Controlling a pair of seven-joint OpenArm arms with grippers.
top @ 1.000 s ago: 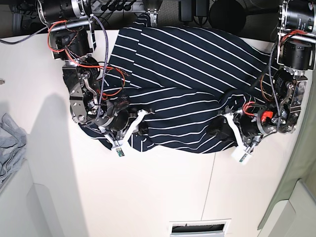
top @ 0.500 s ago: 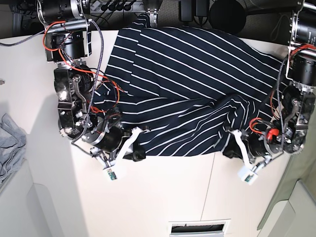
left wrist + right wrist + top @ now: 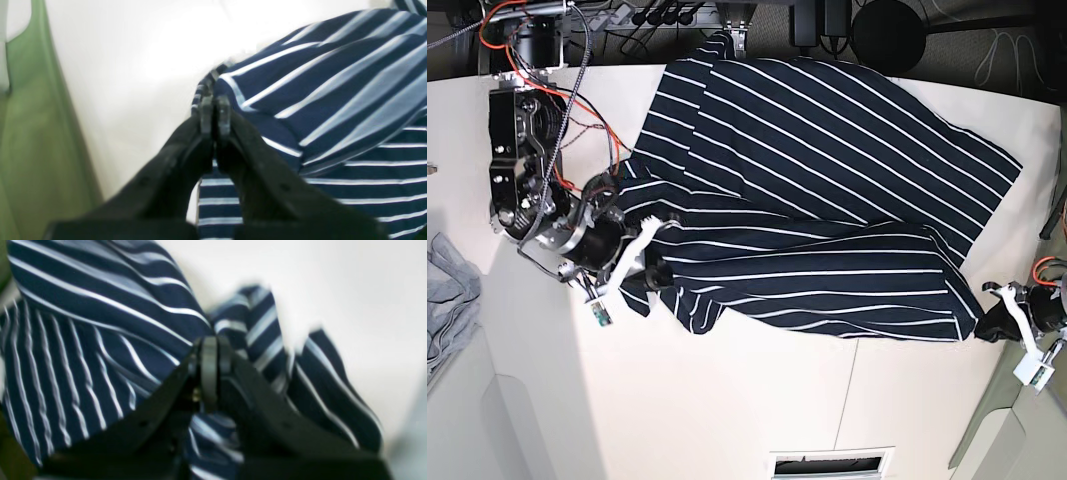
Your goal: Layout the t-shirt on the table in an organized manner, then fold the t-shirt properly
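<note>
Both arms have swung outward since half a second ago, drawing the lower hem out long. My left gripper (image 3: 213,110) is pressed together on a hem corner of the shirt (image 3: 827,190), at the table (image 3: 757,400) edge on the base view's right. My right gripper (image 3: 210,353) pinches bunched striped cloth toward the opposite edge. Shirt spreads from the far edge toward mid-table, still creased. Grey garment (image 3: 449,290) lies beyond my right arm.

Base looks straight down; 2 wrist views (close) share the t-shirt (image 3: 827,190).
</note>
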